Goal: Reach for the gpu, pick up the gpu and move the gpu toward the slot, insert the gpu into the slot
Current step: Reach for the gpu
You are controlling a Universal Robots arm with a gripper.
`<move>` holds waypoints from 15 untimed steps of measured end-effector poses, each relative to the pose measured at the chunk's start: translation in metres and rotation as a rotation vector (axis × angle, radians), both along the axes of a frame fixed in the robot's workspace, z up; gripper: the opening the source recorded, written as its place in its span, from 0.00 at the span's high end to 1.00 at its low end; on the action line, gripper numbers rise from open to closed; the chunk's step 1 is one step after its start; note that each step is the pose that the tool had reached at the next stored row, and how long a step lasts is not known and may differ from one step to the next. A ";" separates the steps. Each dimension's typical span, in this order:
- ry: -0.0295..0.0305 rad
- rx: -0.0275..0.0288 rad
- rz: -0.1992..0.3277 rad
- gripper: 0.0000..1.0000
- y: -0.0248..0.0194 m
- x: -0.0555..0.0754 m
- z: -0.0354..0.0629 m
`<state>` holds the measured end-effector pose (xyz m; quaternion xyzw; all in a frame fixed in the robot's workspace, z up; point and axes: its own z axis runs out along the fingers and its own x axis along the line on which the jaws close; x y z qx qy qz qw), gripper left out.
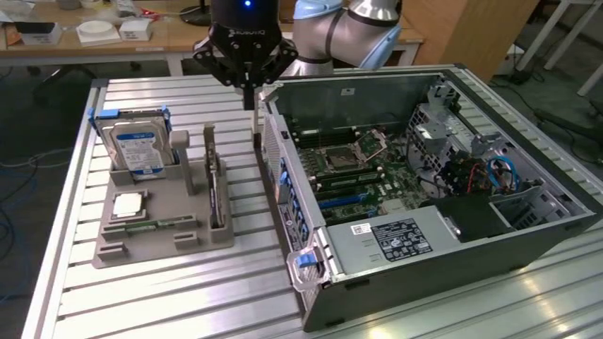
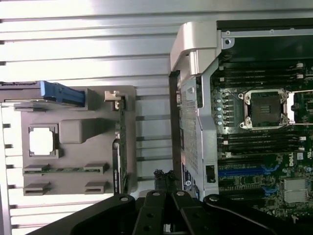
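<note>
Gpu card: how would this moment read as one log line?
gpu: upright in grey holder, untouched | gripper: shut, empty, hovering between holder and computer case

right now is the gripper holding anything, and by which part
Nothing: the black gripper, jaws shut, is empty; the thin dark gpu card stands edge-on in the grey plastic holder.

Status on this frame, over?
Gripper jaws shut, empty, high between gray tray and case. Gpu on edge in the tray, untouched. Nothing over it.
</note>
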<state>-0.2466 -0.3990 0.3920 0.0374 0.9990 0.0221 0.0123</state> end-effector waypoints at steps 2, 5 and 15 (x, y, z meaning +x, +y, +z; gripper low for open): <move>0.0003 -0.0001 0.000 0.90 0.0000 -0.005 -0.0002; 0.0008 0.0000 0.000 0.90 0.0000 -0.014 -0.0005; 0.0038 0.0000 0.000 0.90 0.0000 -0.037 -0.0016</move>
